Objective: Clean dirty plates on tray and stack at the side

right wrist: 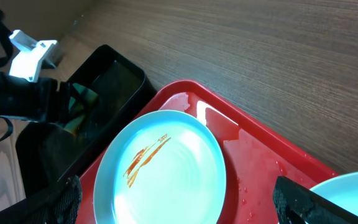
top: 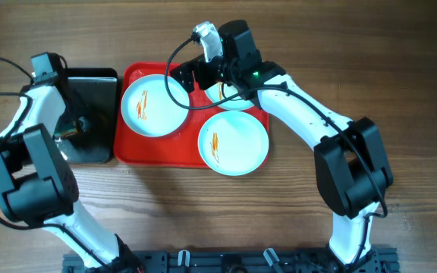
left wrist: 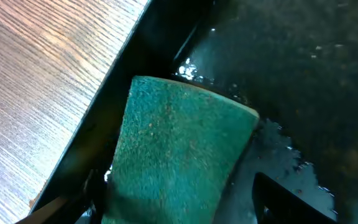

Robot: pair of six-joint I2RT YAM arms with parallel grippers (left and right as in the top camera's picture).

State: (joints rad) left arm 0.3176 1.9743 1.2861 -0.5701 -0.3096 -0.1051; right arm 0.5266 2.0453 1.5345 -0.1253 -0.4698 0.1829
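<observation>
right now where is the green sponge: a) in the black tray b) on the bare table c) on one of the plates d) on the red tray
a: the left wrist view shows the green sponge down against the wet, glossy inside of the black tray.

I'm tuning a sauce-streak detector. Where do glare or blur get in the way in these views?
Right wrist: white glare on the wet red tray beside the streaked plate, whose streaks are sharp. Left wrist: the green sponge is in the middle, slightly soft, with glints on the black tray. Overhead: even light, no blur.
</observation>
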